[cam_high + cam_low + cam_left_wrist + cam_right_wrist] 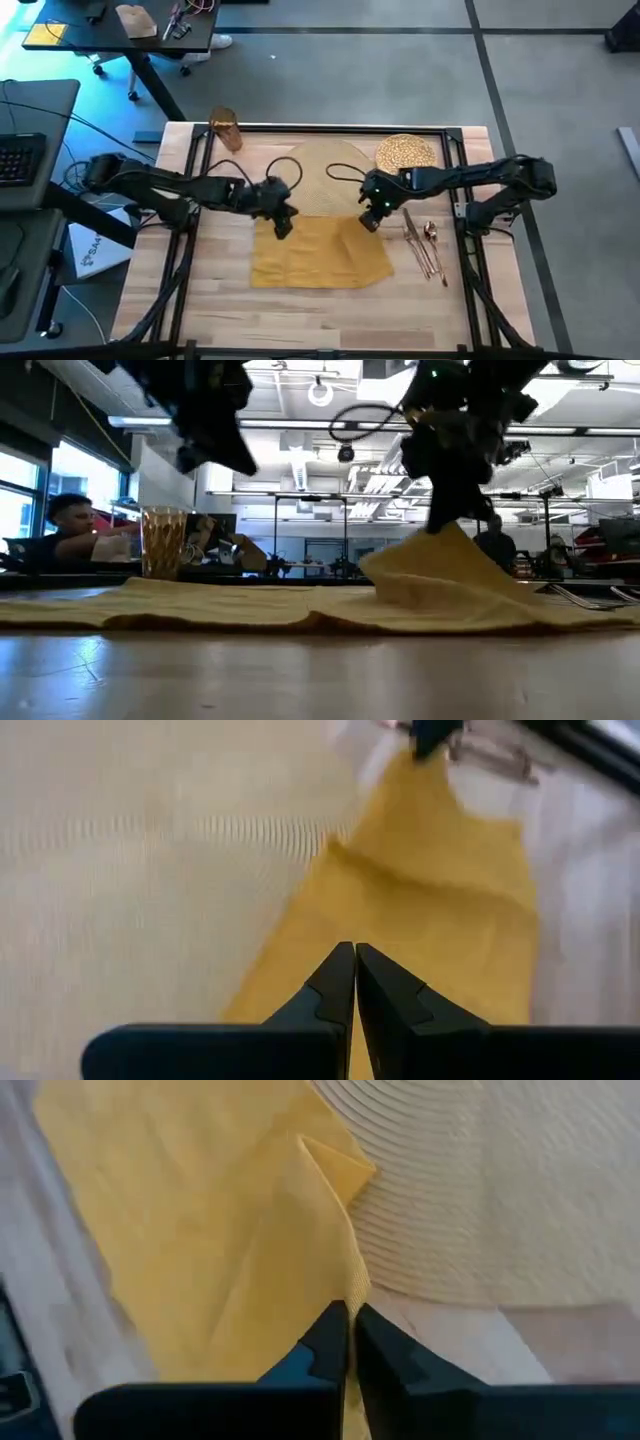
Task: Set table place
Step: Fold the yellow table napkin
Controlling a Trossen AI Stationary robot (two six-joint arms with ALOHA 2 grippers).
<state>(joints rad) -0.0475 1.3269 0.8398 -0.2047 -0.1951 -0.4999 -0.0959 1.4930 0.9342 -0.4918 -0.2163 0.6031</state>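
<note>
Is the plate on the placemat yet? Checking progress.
No. In the high view the plate sits on bare table beside the placemat.

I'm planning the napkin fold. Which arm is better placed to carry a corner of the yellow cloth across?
Right, probably. The right pincer is shut on the yellow cloth napkin, its corner lifted off the wooden table. The left pincer is shut, apparently holding nothing.

Napkin [320, 252] covers placemat [325, 170] near edge; cutlery [425, 245] too small to distinguish.

Yellow napkin [318, 252], tan woven placemat [325, 175]
</note>
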